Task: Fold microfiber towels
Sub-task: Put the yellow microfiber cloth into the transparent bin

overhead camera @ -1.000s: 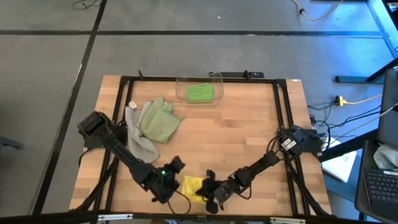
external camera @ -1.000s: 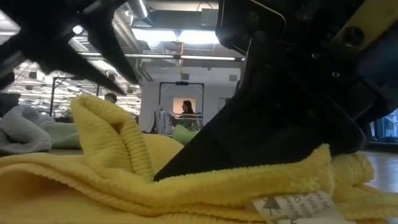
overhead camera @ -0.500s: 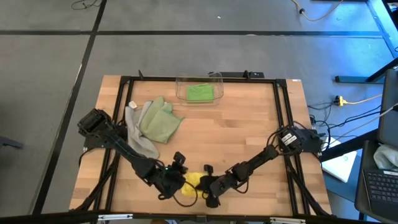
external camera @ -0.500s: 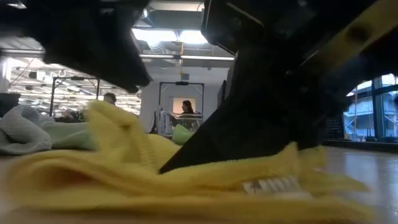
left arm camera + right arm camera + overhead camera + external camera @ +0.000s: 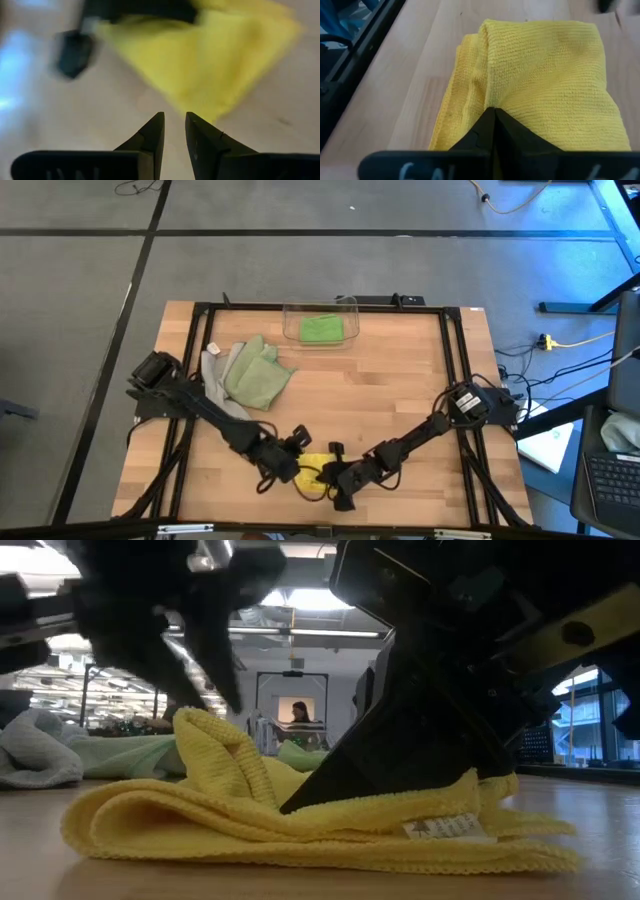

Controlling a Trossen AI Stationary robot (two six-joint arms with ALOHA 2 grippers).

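Observation:
The yellow towel (image 5: 314, 471) lies folded in several layers near the table's near edge, with one fold standing up (image 5: 212, 735) and a white tag (image 5: 445, 828) at its front. My left gripper (image 5: 175, 120) hovers just left of it, slanting down, with a narrow gap between its fingers and nothing in it. My right gripper (image 5: 495, 111) is shut, its tips on the towel. A sage green towel (image 5: 255, 375) and a grey towel (image 5: 215, 395) lie crumpled at the far left. A bright green towel (image 5: 322, 328) sits in the clear bin (image 5: 347, 304). My right gripper rests its shut fingers (image 5: 330, 785) on the yellow towel's top layer (image 5: 520, 100), slanting down from the table's right. Whether any cloth is caught between the tips, I cannot tell. The towel lies flat on the table under them.
A black frame (image 5: 455, 380) runs around the table's edges. Bare wood (image 5: 370, 390) lies between the towel pile, the bin and the yellow towel. Beyond the table, a person (image 5: 300, 712) stands far off in the room.
My left gripper has barely moved from beside the yellow towel, but it has turned. The towel's left part has drawn in toward the right and its raised fold has shifted that way. The right fingers have stayed on the towel.

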